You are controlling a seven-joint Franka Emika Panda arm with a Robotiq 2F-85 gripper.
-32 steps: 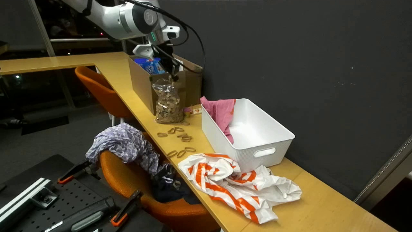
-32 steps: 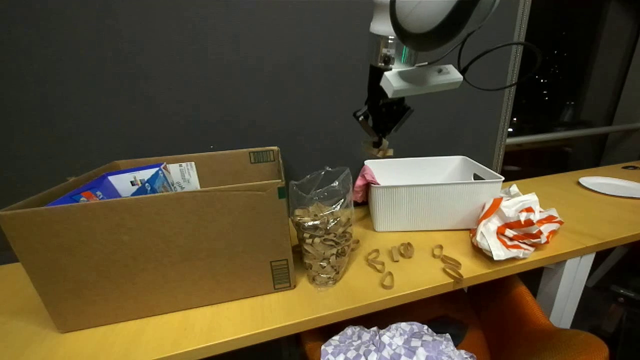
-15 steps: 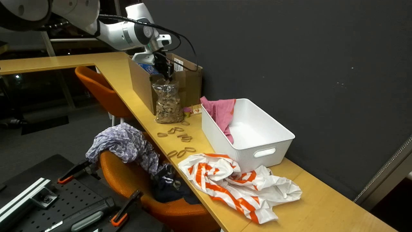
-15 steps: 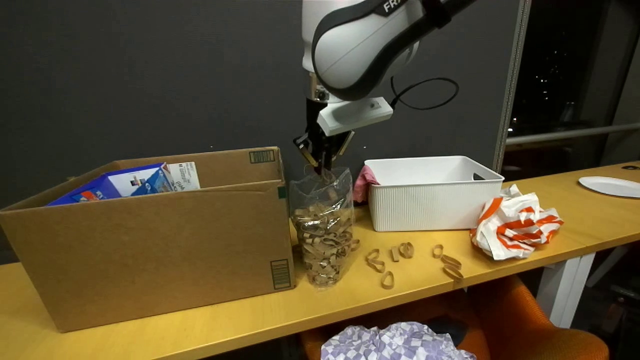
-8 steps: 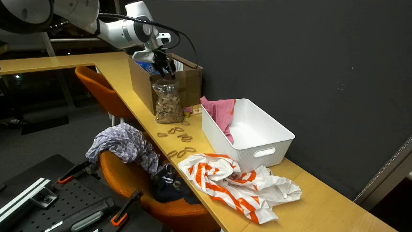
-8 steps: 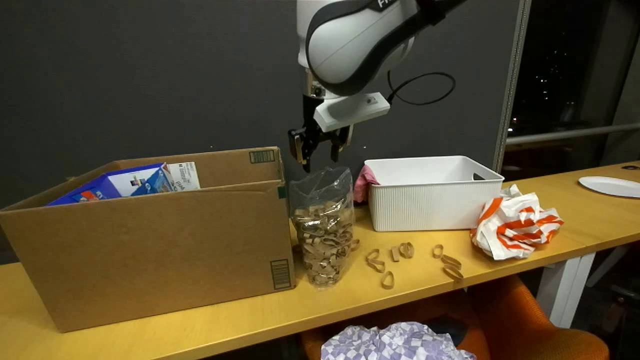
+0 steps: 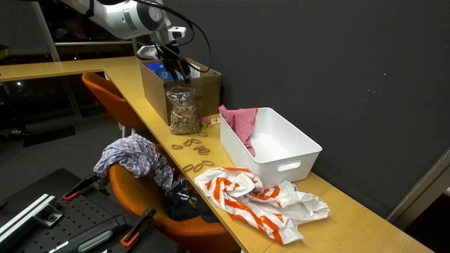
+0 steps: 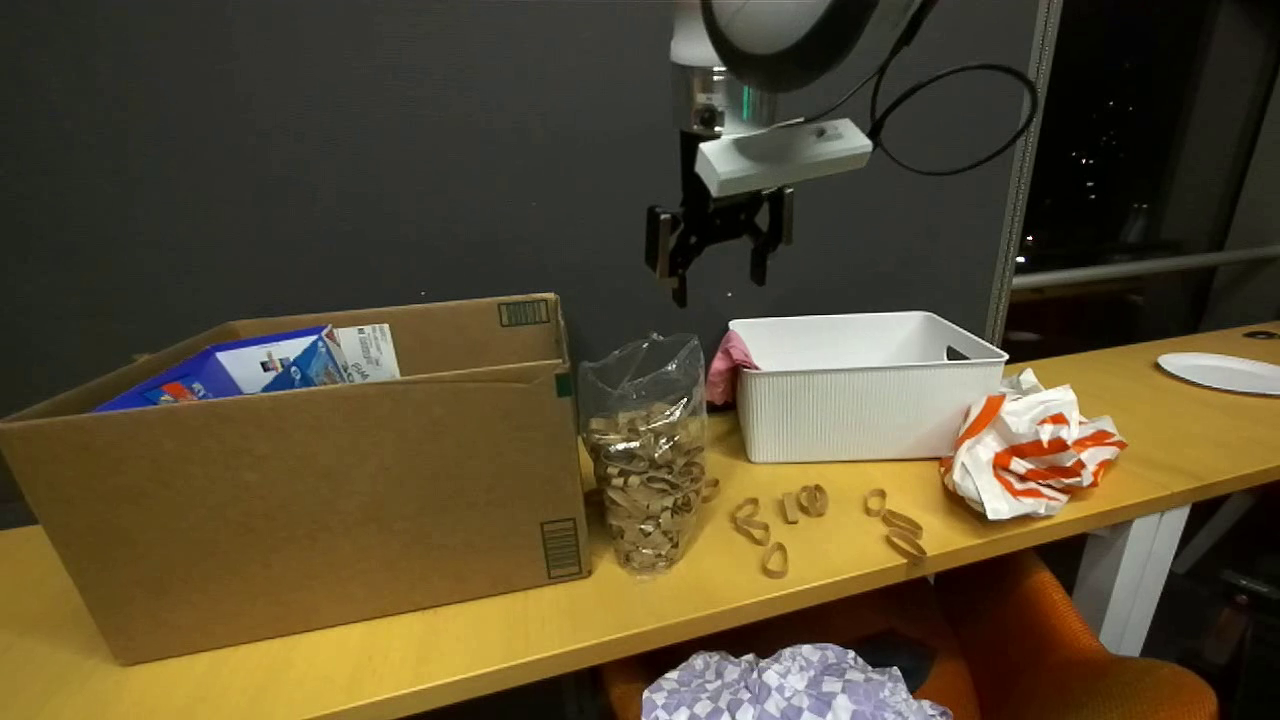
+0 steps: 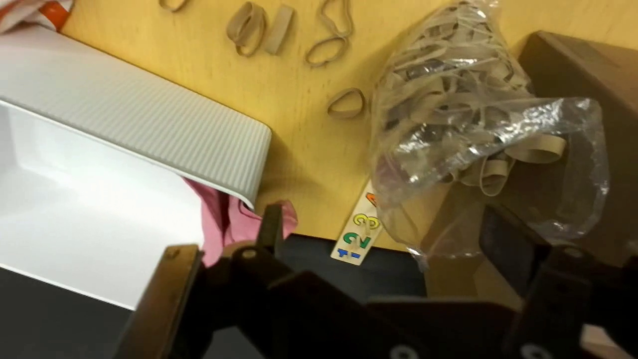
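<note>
In an exterior view, the box (image 8: pixel 330 520) stands at the left end of the counter (image 8: pixel 500 632), near the corner where it bends, packs (image 8: pixel 290 365) showing inside. Just beside it the clear bag (image 8: pixel 645 375) stands upright between the front and back edges, mouth up, partly filled with bands (image 8: pixel 650 490). The gripper (image 8: pixel 720 290) hangs above and right of the bag, clear of it, fingers (image 8: pixel 759 268) apart. By the back edge a pink cloth (image 8: pixel 728 370) drapes over the left end of the bin (image 8: pixel 860 415). Loose bands (image 8: pixel 790 508) lie between bin and front edge; below that edge a checked cloth (image 8: pixel 795 690) covers part of a chair (image 8: pixel 1100 640). A crumpled sack (image 8: pixel 1040 455) lies just beside the bin's right end, reaching toward the front edge. Farthest right, a plate (image 8: pixel 1225 373) lies nearer the back edge
</note>
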